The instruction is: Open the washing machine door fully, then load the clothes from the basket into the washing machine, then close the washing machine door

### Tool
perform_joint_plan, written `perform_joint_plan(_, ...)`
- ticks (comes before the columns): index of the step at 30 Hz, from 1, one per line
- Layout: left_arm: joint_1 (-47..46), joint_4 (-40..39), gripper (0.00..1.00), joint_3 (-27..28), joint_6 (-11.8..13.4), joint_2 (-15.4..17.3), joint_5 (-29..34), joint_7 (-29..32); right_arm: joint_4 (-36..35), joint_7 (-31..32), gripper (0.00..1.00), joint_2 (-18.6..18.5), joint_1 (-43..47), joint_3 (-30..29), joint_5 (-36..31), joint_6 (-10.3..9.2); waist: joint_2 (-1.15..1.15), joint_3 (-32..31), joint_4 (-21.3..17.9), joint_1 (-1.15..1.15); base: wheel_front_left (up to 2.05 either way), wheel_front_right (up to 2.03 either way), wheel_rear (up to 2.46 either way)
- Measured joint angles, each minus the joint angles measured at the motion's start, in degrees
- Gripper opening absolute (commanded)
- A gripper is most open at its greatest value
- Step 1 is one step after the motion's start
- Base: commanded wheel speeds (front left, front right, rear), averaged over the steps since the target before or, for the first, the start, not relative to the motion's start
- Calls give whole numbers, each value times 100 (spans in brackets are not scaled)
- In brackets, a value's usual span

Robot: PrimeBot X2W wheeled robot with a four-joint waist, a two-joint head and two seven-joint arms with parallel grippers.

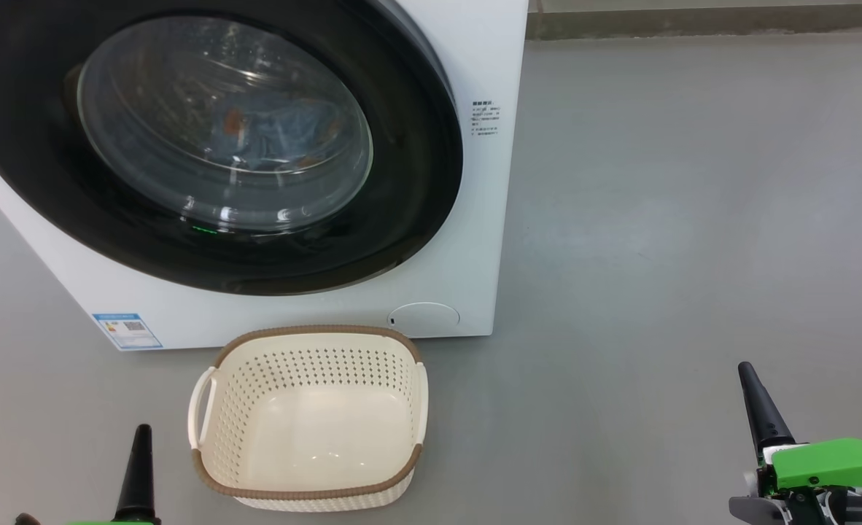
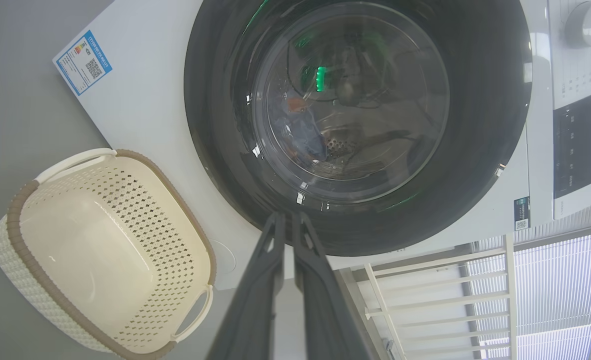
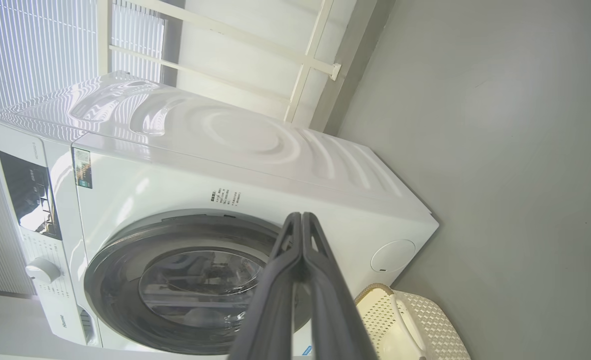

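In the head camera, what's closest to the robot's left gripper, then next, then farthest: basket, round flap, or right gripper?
1. Basket, just right of the left gripper.
2. Round flap, low on the washer, behind the basket.
3. Right gripper, far right.

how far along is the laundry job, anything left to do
Done: the basket is empty, the clothes show through the glass inside the washing machine, and the washing machine door sits closed against its front. In hand: nothing; the left gripper and right gripper are shut, hold nothing and hang low, apart from the machine. Left: nothing that I can see; the job looks finished.
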Motion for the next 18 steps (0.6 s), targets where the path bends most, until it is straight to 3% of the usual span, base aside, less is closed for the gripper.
perform_joint_plan(18,-103,-42,0,-71,0,-10,-1218,292,0,290,0,-2,-98,-35,1076,-1,0,-56,62,0,0,0,0)
